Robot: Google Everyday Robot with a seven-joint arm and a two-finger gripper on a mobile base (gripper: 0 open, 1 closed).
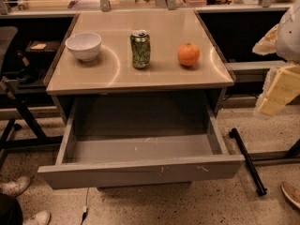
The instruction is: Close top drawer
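The top drawer is a wide grey metal drawer pulled far out of the cabinet. Its flat front has small white scratches and its deep grey box is empty. My gripper shows as white and pale-yellow parts at the right edge of the camera view. It is to the right of the cabinet, above the floor and apart from the drawer.
On the beige cabinet top stand a white bowl, a green can and an orange. A black bar lies on the floor at the right. Shoes show at the bottom left and a chair base at the left.
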